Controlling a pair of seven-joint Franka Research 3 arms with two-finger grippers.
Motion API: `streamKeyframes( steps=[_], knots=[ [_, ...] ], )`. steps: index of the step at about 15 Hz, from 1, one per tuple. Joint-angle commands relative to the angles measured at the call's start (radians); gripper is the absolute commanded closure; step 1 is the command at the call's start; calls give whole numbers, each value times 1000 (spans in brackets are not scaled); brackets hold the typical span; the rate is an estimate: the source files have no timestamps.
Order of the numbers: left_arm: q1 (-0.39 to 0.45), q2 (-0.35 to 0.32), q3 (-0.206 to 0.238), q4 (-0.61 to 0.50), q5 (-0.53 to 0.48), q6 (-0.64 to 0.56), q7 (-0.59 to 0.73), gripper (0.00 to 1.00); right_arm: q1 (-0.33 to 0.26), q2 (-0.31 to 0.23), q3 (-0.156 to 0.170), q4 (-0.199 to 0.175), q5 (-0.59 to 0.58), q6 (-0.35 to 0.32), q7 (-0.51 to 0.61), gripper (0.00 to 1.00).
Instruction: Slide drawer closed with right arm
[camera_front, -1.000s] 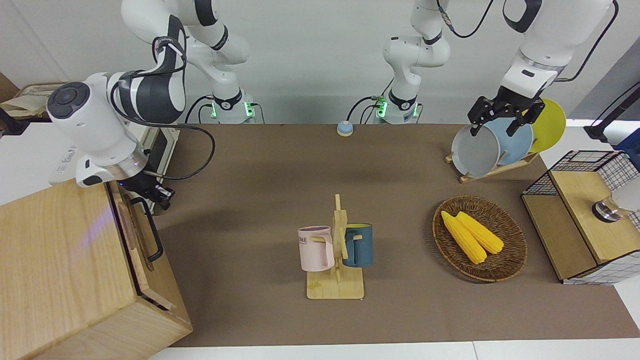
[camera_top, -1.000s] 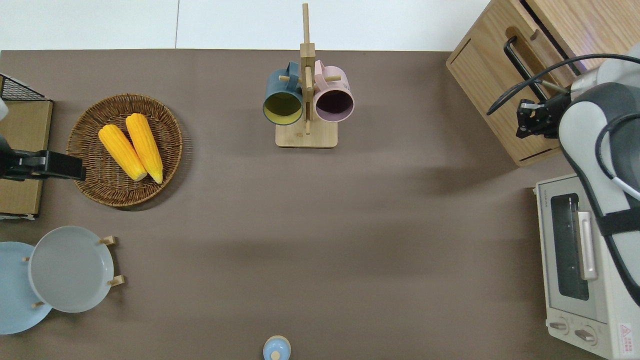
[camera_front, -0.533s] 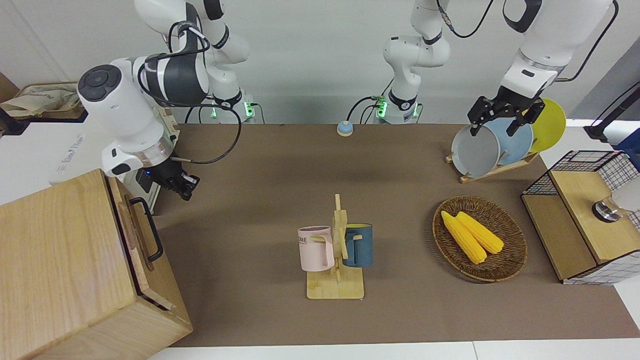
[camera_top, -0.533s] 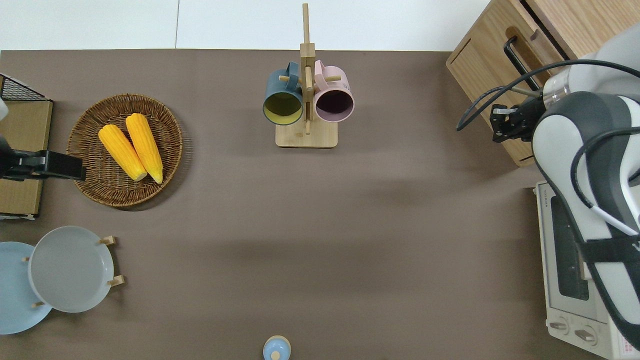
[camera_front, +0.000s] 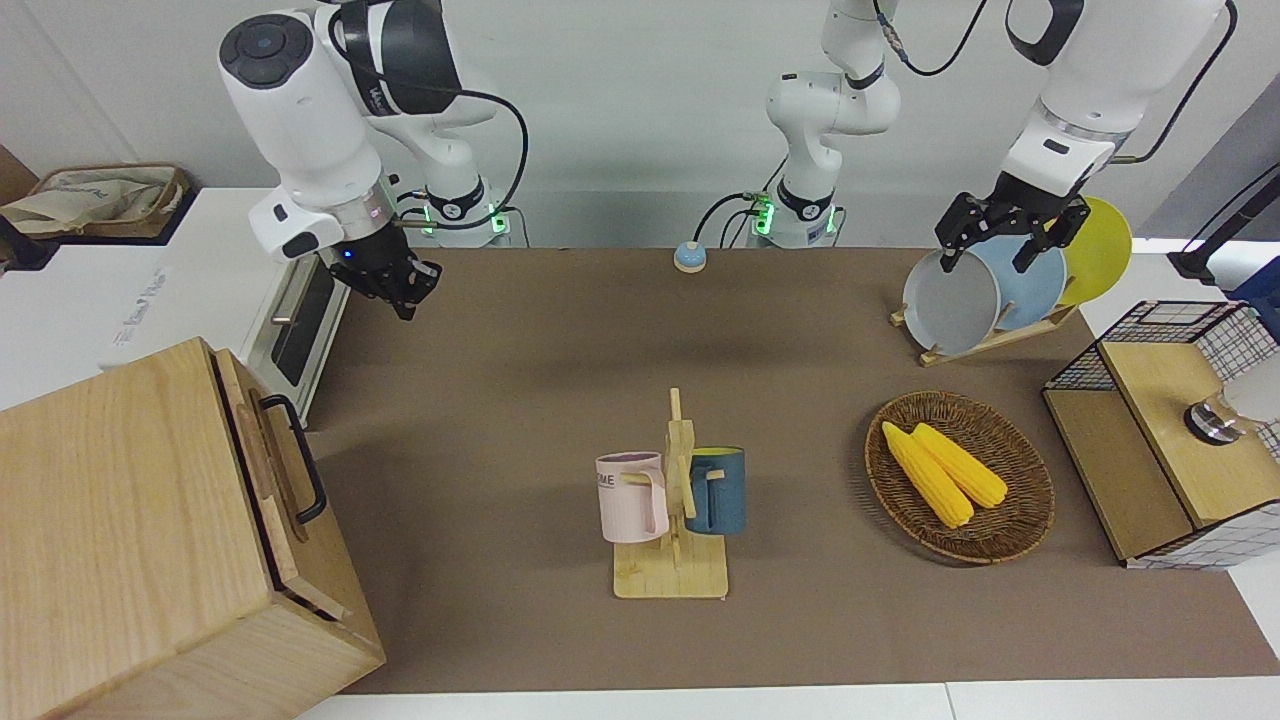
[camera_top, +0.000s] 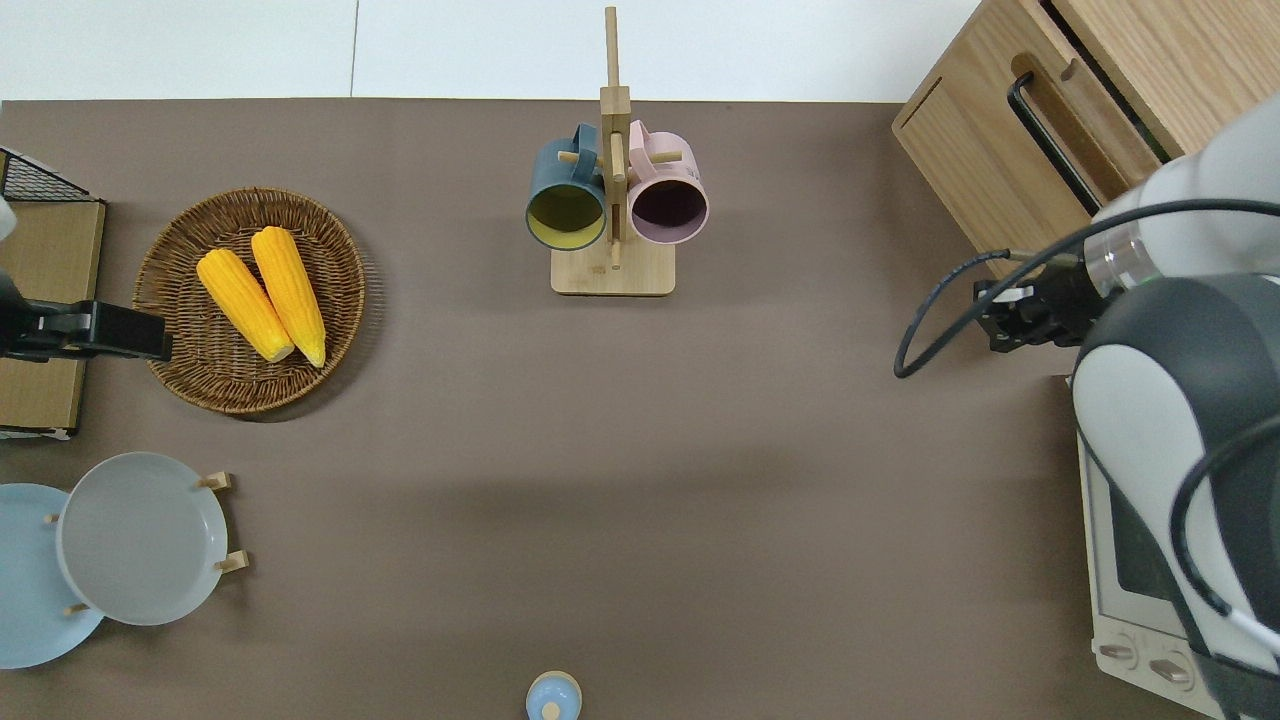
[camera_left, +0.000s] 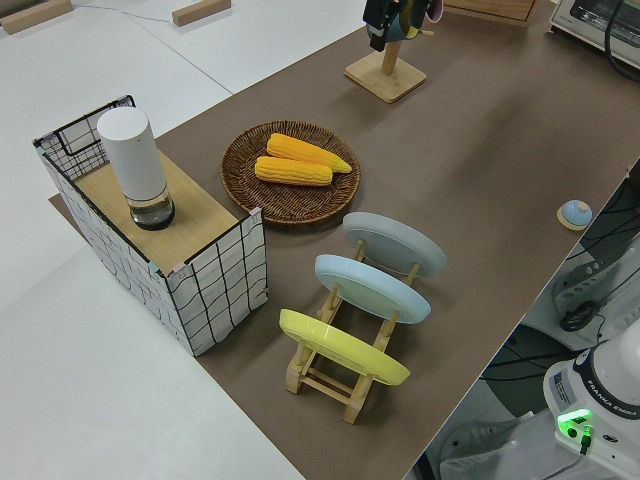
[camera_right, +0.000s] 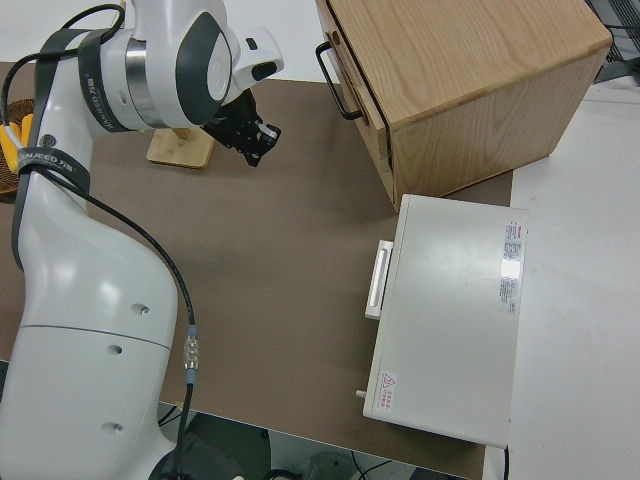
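Drawer (camera_front: 262, 470) seen flush in cabinet (camera_front: 130, 530) — closing judged done. Right gripper (camera_front: 400, 283) held clear over bare mat, nothing gripped; finger gap cannot be told. Left arm parked.

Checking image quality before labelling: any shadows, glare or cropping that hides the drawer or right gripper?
Front view: drawer evenly lit, right gripper clear, soft shadows on the mat. Overhead view: the right arm covers most of the oven; the cabinet is cropped. Right side view: no glare.
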Motion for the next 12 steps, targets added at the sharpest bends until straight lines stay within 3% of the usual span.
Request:
streamKeyframes(
  steps=[1,4,8,12],
  knots=[
    [-17,13,17,20,11,0,8,5,-11,-125,2,-125,-53,-3,-173,1000],
    [-17,13,17,20,12,0,8,2,-33,-174,2,-175,-71,1,-284,1000],
    [-17,13,17,20,11,0,8,2,-59,-200,-2,-195,-74,12,-386,1000],
    [-17,13,17,20,12,0,8,5,-42,-202,-53,-203,-73,32,-456,1000]
  ],
)
